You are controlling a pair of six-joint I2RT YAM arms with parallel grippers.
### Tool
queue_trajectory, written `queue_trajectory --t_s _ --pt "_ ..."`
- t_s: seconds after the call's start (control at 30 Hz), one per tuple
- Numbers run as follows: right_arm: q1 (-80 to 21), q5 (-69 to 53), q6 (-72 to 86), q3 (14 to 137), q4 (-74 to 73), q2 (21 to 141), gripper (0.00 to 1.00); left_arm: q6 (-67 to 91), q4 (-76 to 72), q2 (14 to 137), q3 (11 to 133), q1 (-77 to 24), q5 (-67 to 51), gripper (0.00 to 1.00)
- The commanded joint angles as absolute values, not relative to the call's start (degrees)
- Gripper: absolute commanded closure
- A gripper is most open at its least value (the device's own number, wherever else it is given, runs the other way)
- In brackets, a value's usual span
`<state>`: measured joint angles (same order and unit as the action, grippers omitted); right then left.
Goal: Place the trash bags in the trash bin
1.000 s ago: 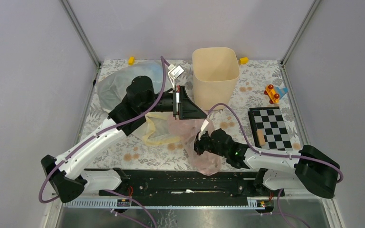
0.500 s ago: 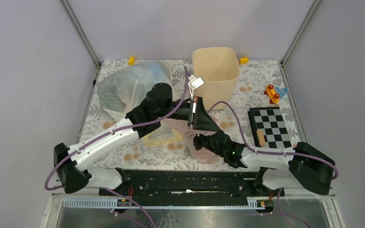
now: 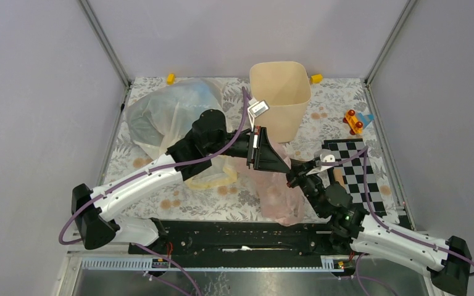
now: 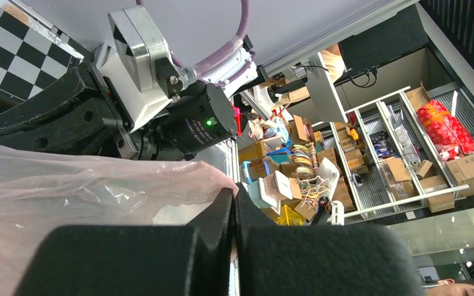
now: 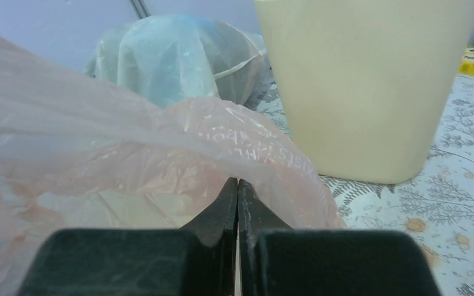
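The pale pink trash bag hangs between my two grippers in front of the cream-beige trash bin. My left gripper is shut on the bag's edge. My right gripper is shut on another part of its rim. The two grippers are close together. A pale yellow bag lies on the table under the left arm. A bluish-clear bag sits puffed up at the back left and shows in the right wrist view. The bin stands upright beyond the pink bag.
A checkerboard with a small wooden block lies at the right. A red and orange toy sits at the far right. Small yellow blocks lie at the back edge. Purple cables run over the arms.
My right arm has swung its base end right and its gripper moved right and up, drawing the pink bag off the table. My left gripper shifted slightly right, still holding the bag.
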<state>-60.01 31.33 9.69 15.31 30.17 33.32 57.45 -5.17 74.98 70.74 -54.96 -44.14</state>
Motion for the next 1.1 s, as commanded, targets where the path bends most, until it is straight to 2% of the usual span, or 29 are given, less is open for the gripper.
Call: queue_trajectory --t_s 0.0,0.2,0.37,0.53,0.77,1.07 --pt "-60.27 34.92 10.12 15.10 21.14 30.43 1.00 57.28 -9.52 74.05 74.43 -55.14 -44.89 1.00" --pt "-60.29 28.31 8.19 17.54 22.45 33.14 1.00 56.17 -4.94 72.38 74.69 -49.94 -42.37 1.00" --pt "-60.29 25.79 9.14 21.48 20.78 40.75 1.00 55.30 -3.24 70.89 71.20 -42.89 -44.33 1.00" --pt "-60.29 22.85 12.43 20.23 30.59 49.76 1.00 52.97 -0.33 69.38 66.78 -38.41 -44.16 1.00" --pt "-60.29 23.09 15.58 18.62 36.66 58.79 1.00 43.26 12.25 67.84 65.10 -35.62 -38.44 0.99" --pt "-60.29 14.37 20.39 13.23 43.25 64.52 1.00 42.82 13.42 65.20 64.31 -34.72 -38.60 0.99"
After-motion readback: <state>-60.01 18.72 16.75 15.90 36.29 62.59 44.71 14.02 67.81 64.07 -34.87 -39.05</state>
